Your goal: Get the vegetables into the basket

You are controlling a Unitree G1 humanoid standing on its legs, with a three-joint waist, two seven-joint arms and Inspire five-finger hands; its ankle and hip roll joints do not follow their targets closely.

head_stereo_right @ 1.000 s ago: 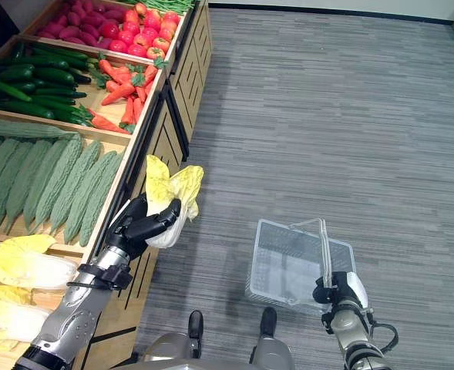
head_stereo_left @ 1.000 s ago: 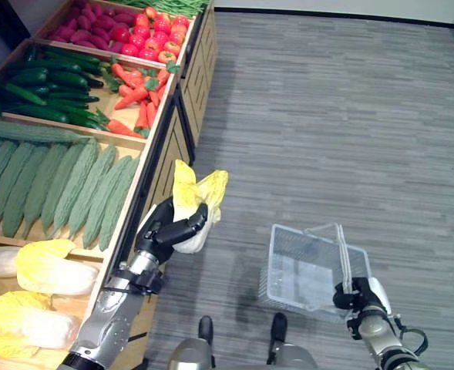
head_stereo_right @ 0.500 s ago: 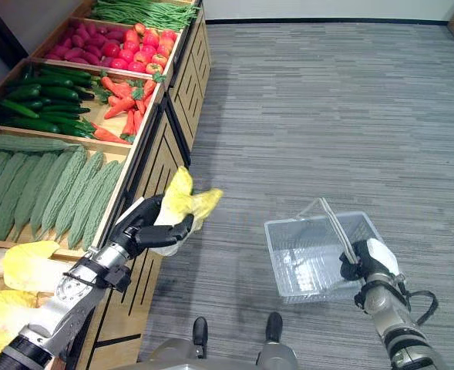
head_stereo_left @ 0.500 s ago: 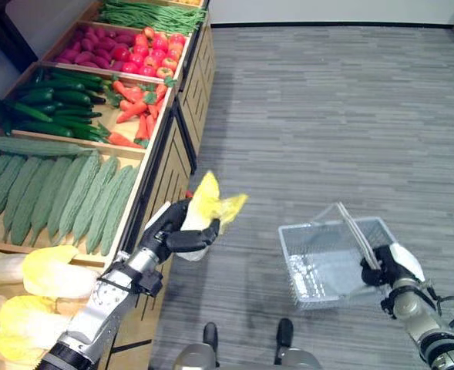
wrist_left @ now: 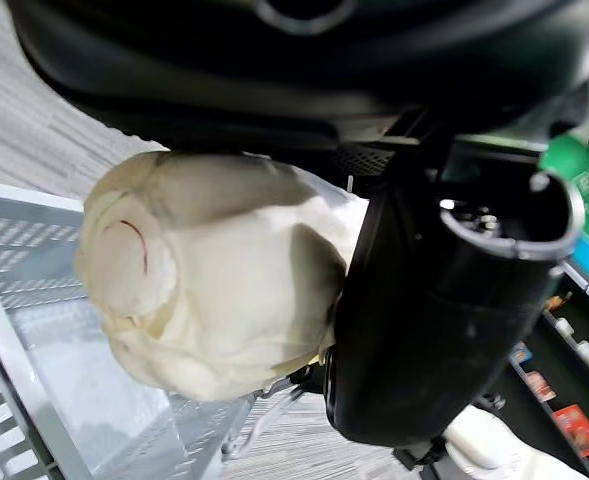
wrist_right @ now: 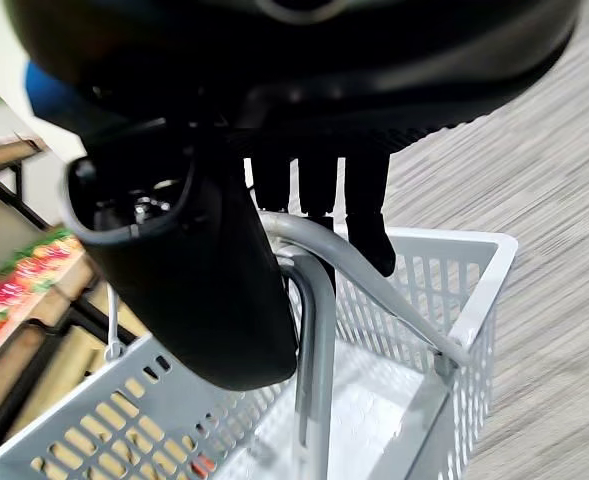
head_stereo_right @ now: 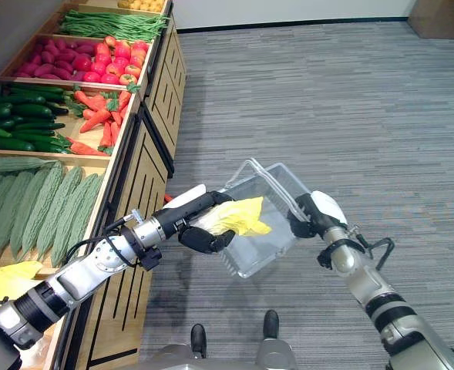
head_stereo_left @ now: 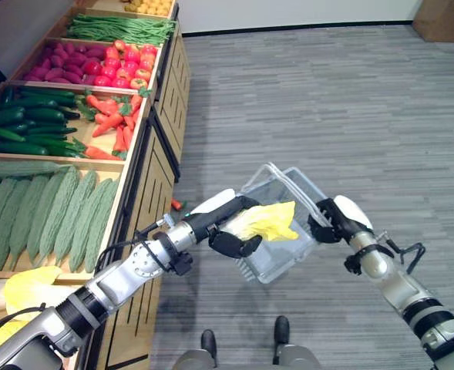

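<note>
My left hand [head_stereo_left: 225, 229] is shut on a pale yellow napa cabbage [head_stereo_left: 267, 222], holding it over the near rim of the light grey plastic basket [head_stereo_left: 282, 254]. From the left wrist, the cabbage's cut stem end [wrist_left: 199, 285] hangs above the basket's grid floor [wrist_left: 34, 330]. My right hand [head_stereo_left: 334, 220] is shut on the basket's grey handles [wrist_right: 314, 300] and holds the basket tilted above the floor. More cabbages [head_stereo_left: 26, 289] lie on the shelf at the lower left.
A wooden produce stand [head_stereo_left: 146, 166] runs along the left, with bitter gourds [head_stereo_left: 42, 204], cucumbers [head_stereo_left: 18, 131], carrots [head_stereo_left: 111, 127], red vegetables [head_stereo_left: 95, 69] and green beans [head_stereo_left: 122, 27]. Grey carpet [head_stereo_left: 327, 100] lies open to the right. A cardboard box [head_stereo_left: 442, 19] sits far right.
The left hand has swung the cabbage rightward to the basket. The right hand has lifted and brought the basket leftward to meet it. The camera view has also shifted.
</note>
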